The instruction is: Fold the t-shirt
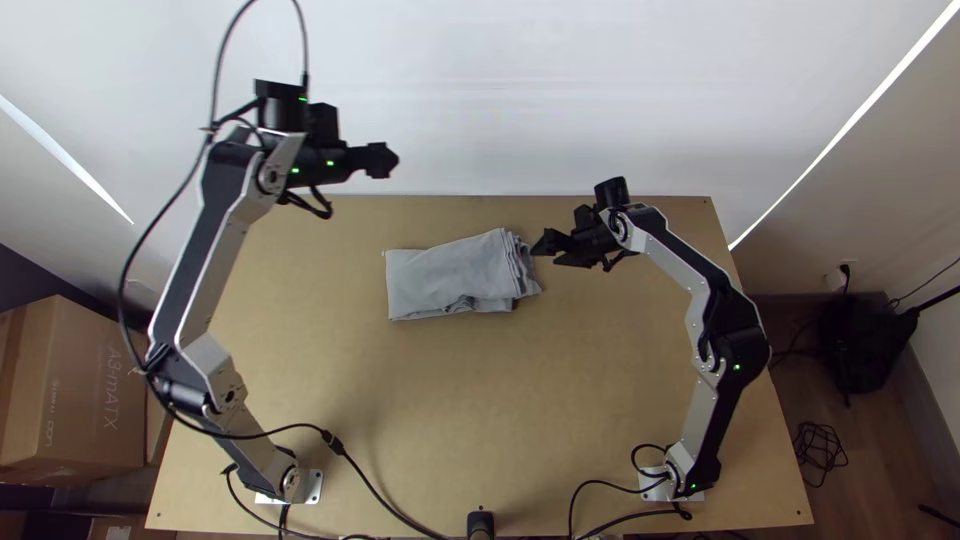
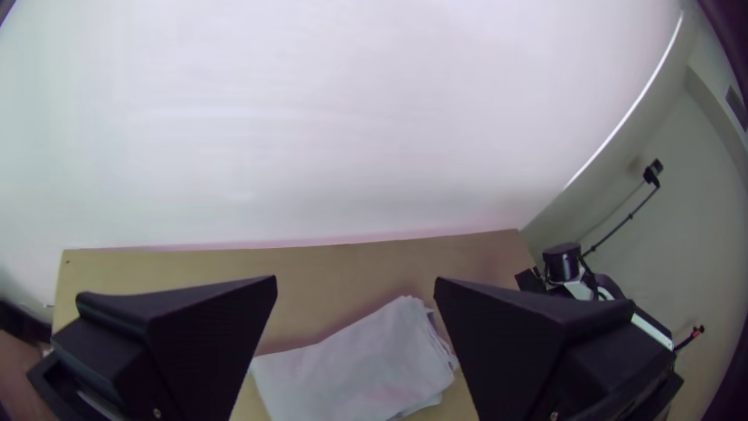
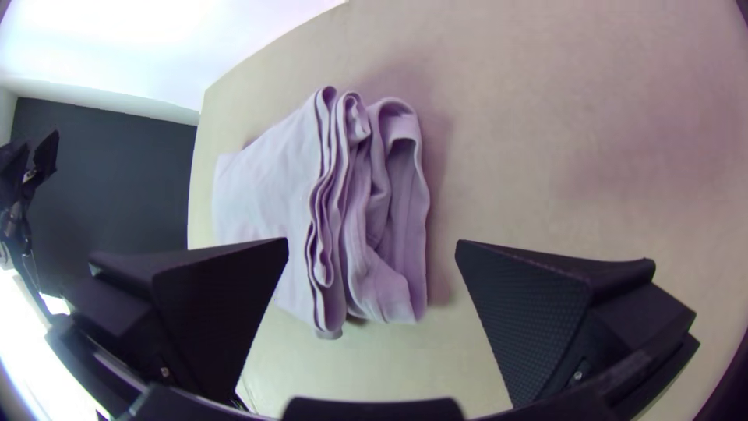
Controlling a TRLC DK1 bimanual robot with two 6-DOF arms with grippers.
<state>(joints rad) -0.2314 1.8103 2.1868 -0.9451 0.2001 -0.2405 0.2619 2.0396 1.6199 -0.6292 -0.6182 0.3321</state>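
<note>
The grey t-shirt (image 1: pixel 455 278) lies folded into a compact, roughly rectangular bundle on the table's far half. Several stacked fold edges run along its right end, facing my right gripper (image 1: pixel 545 250), which is beside that end. In the right wrist view the layered edges of the t-shirt (image 3: pixel 335 210) lie beyond my right gripper (image 3: pixel 372 242), open and holding nothing. My left gripper (image 1: pixel 385 160) is up at the far left, past the table's far edge in the top view. Its fingers are wide apart in the left wrist view, so the left gripper (image 2: pixel 355 282) is open, with the t-shirt (image 2: pixel 358 370) farther off.
The wooden table (image 1: pixel 430 420) has bare surface in front of the cloth. A white wall (image 1: pixel 520 100) stands behind it. Black cables (image 1: pixel 385 500) lie along the near edge, and a cardboard box (image 1: pixel 85 390) stands off to the left.
</note>
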